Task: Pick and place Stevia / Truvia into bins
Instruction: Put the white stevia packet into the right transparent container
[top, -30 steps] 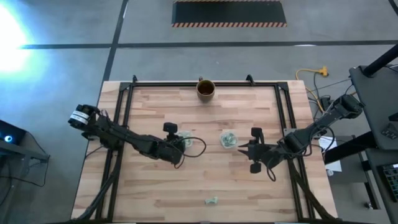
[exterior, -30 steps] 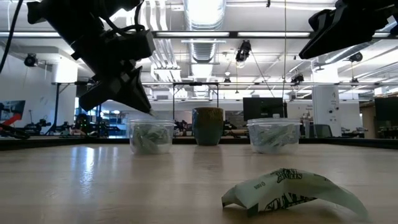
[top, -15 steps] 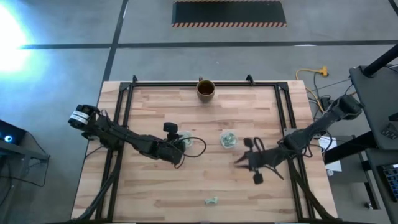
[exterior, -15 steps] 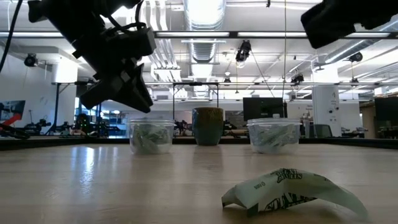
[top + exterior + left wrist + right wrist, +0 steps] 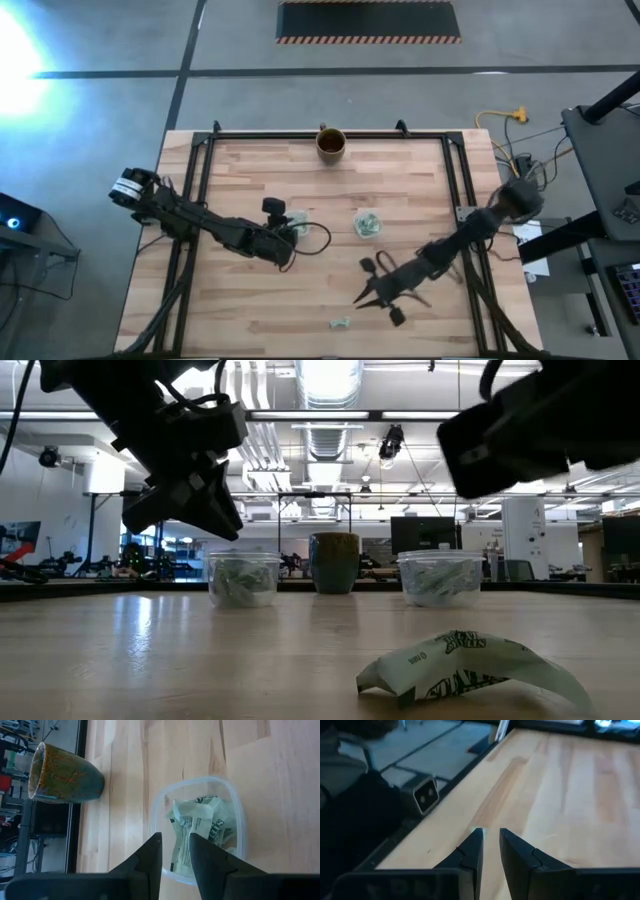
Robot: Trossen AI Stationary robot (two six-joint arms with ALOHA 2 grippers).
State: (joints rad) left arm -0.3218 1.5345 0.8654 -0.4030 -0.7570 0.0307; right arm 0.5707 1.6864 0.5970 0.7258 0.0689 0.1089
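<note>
High view: packet [image 5: 341,322] beside right gripper [image 5: 362,298]

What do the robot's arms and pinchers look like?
Both arms are dark and jointed, like skinny black branches. The left arm has a white band near its base and a thin black cable looping beside it. Each gripper, left and right, has two flat, dark grey, pointed fingers.

This is a robotics lab or industrial workshop. A wooden counter [image 5: 330,200] stands on a grey concrete floor [image 5: 300,90] with a hazard-striped mat [image 5: 368,22]. Beyond it, exposed ceiling ducts [image 5: 330,420], strip lights and monitors [image 5: 425,532] fill an open hall.
</note>
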